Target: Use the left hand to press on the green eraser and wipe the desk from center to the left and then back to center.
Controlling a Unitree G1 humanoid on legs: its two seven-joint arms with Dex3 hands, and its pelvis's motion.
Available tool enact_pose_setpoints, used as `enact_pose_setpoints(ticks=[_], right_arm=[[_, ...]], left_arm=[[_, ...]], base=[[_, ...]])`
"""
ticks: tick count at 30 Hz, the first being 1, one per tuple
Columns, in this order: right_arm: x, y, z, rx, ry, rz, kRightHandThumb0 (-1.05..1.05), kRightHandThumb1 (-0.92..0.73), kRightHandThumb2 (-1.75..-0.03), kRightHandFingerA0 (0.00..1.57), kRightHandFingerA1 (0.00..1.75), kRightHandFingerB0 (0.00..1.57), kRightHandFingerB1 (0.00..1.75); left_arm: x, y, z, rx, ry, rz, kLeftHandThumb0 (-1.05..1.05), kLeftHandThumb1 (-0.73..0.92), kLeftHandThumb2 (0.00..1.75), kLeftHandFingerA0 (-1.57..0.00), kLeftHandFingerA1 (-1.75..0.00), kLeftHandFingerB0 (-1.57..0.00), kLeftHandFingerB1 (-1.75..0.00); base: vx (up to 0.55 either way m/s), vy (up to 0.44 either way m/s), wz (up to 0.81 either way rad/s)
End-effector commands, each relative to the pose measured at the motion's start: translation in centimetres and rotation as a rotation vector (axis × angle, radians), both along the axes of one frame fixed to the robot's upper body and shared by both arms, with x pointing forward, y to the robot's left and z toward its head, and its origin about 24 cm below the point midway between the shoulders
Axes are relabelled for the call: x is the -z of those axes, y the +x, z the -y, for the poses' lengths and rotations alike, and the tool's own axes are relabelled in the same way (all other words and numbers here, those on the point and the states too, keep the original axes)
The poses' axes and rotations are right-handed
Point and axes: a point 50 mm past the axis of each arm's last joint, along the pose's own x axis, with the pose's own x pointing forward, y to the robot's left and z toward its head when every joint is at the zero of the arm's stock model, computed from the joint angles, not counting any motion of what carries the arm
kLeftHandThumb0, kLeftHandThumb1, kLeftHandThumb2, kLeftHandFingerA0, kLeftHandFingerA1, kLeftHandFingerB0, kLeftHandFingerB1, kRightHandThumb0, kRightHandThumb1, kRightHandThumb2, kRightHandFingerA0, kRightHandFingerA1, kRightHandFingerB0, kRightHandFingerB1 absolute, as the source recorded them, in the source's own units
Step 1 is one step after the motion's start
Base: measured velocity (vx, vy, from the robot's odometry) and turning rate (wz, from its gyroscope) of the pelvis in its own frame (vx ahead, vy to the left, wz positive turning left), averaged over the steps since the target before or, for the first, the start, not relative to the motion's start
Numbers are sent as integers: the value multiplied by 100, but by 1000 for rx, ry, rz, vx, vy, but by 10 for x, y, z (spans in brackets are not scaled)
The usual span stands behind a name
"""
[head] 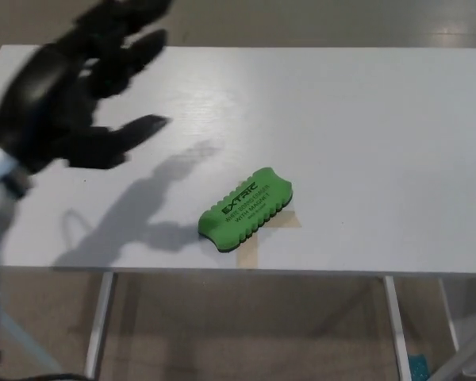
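Green eraser (246, 209) lies alone near the desk's (365, 135) front edge; the blurred left hand (67, 95) seems raised well apart, fingers spread.

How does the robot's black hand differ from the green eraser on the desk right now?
The left hand is black, while the green eraser is bright green with printed lettering. The hand is raised above the white desk, fingers spread and holding nothing; the eraser lies flat on it near the front edge. The hand looks blurred, the eraser sharp. Both are over the desk, and they are apart, not touching.
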Motion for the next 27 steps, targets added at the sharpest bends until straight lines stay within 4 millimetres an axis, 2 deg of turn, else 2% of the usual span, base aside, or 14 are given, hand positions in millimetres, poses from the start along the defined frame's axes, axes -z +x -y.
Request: enact_pose_setpoints(ticks=[1,2,3,5,6,7,8,10,11,14,16,17,21,27], right_arm=[[-12,2,15,88,-32,89,-51,-83,-66,63,47,42,33],[-14,5,18,99,-33,98,-51,-83,-66,63,47,42,33],[-18,9,22,125,-38,119,-50,-78,-63,72,45,48,35],[-22,11,25,145,-43,133,-50,-78,-63,72,45,48,35],[-24,14,27,161,-41,146,-47,-77,-63,72,44,49,35],[-26,16,28,171,-39,154,-47,-77,-63,72,44,49,35],[-28,19,31,201,-35,169,-47,-76,-64,73,45,51,36],[-30,21,34,228,-32,180,-47,-76,-64,73,45,51,36],[-31,22,36,238,-29,182,-47,-76,-64,74,45,52,36],[-31,24,38,266,-8,173,-48,-76,-63,74,46,52,36],[-30,23,37,266,-6,167,-48,-76,-64,74,47,52,37],[-28,20,35,257,-10,159,-47,-77,-64,75,48,53,37],[-25,13,31,229,-30,134,-49,-77,-64,75,49,53,36],[-22,5,28,189,-65,110,-49,-77,-65,74,48,52,36]], left_arm=[[-13,-92,-50,464,-25,-87,-78,45,55,-14,-31,-17,-35],[-9,-97,-54,467,-37,-111,-78,45,55,-14,-31,-17,-35],[2,-106,-63,470,-61,-156,-35,18,83,0,-48,-2,-48],[10,-113,-69,470,-78,-183,-35,18,83,0,-48,-2,-48],[19,-120,-75,463,-97,-213,-62,47,55,-20,-31,-17,-32],[24,-124,-78,458,-108,-233,-62,47,55,-20,-31,-17,-32],[40,-136,-88,439,-137,-301,-28,23,84,-9,-51,-9,-51],[54,-147,-95,422,-160,-364,-28,23,84,-9,-51,-9,-51],[59,-151,-97,417,-169,-390,-60,41,67,-24,-40,-21,-38],[92,-164,-109,417,-186,-550,-57,41,73,-35,-48,-32,-42],[106,-166,-115,429,-170,-629,-47,48,55,-44,-40,-42,-34],[119,-166,-121,386,-131,-699,-51,43,70,-51,-51,-41,-43],[149,-174,-132,201,-45,-886,-49,41,69,-58,-53,-41,-43],[224,-183,-148,-259,-58,-1064,-49,41,70,-76,-57,-52,-47]], base=[[0,0,0],[0,0,0],[0,0,0],[0,0,0],[0,0,0],[0,0,0],[0,0,0],[0,0,0],[0,0,0],[0,0,0],[0,0,0],[0,0,0],[0,0,0],[0,0,0]])
